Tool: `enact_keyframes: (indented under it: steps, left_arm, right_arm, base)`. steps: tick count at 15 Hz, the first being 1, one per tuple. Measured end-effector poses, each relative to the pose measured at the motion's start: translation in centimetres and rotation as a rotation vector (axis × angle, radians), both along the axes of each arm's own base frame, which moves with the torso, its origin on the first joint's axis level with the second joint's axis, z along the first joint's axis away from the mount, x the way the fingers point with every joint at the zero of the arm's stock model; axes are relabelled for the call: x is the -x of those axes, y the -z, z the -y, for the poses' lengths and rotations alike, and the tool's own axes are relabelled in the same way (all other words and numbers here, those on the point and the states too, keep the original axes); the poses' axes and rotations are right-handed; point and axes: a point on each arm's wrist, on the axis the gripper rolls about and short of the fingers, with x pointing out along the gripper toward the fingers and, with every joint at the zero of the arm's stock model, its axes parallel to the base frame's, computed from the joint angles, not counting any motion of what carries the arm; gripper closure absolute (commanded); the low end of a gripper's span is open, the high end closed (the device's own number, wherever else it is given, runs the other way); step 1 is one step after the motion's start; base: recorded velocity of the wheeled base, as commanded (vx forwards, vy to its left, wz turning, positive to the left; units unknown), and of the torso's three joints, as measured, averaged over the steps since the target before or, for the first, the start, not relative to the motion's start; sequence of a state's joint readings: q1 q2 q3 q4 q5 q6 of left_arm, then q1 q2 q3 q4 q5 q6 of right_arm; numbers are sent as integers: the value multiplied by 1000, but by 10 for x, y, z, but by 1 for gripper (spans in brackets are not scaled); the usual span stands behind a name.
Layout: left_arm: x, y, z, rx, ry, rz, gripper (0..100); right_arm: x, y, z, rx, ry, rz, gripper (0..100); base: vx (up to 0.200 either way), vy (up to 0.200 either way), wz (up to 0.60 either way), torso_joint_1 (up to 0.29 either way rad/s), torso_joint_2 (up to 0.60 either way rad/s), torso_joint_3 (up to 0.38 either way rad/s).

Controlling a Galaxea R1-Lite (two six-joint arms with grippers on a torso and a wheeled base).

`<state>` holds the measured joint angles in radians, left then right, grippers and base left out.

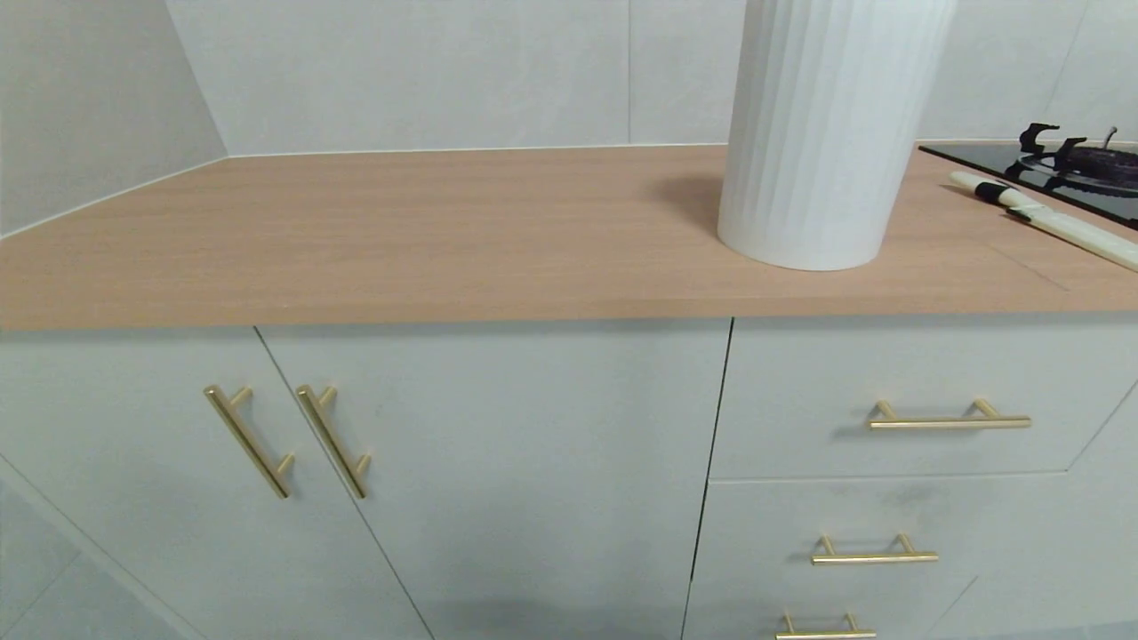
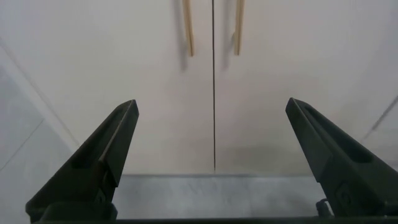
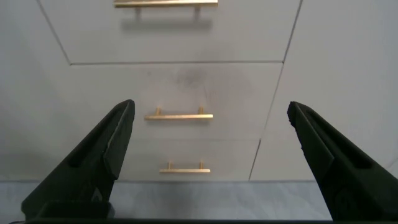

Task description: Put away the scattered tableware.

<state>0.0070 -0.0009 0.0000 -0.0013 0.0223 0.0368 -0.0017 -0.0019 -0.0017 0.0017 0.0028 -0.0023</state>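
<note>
Wood countertop [image 1: 400,240], white holder [image 1: 818,133] near edge, left claw [image 2: 211,106] and right claw [image 3: 211,106] gaping, empty

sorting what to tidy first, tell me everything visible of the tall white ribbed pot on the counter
The pot is tall, white and matt, with vertical ribs; it looks like ceramic or plastic. It narrows toward a round base and stands upright on the wooden counter, right of middle, left of the black stove. Its top runs out of the picture, so any contents are hidden. Only the counter touches it.
</note>
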Motion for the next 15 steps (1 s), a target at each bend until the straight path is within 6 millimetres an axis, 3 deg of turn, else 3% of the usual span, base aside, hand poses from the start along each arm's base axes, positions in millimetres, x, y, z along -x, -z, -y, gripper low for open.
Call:
enact_keyframes:
  steps: [9,15]
  left_arm:
    - [0,0,0,-1,-2,-1,0]
    - [0,0,0,-2,-2,-1,0]
  right_arm:
    - [0,0,0,-1,0,-1,0]
    - [0,0,0,-1,0,-1,0]
  base:
    - [0,0,0,0,0,0]
    - [0,-200,0,2,2,4]
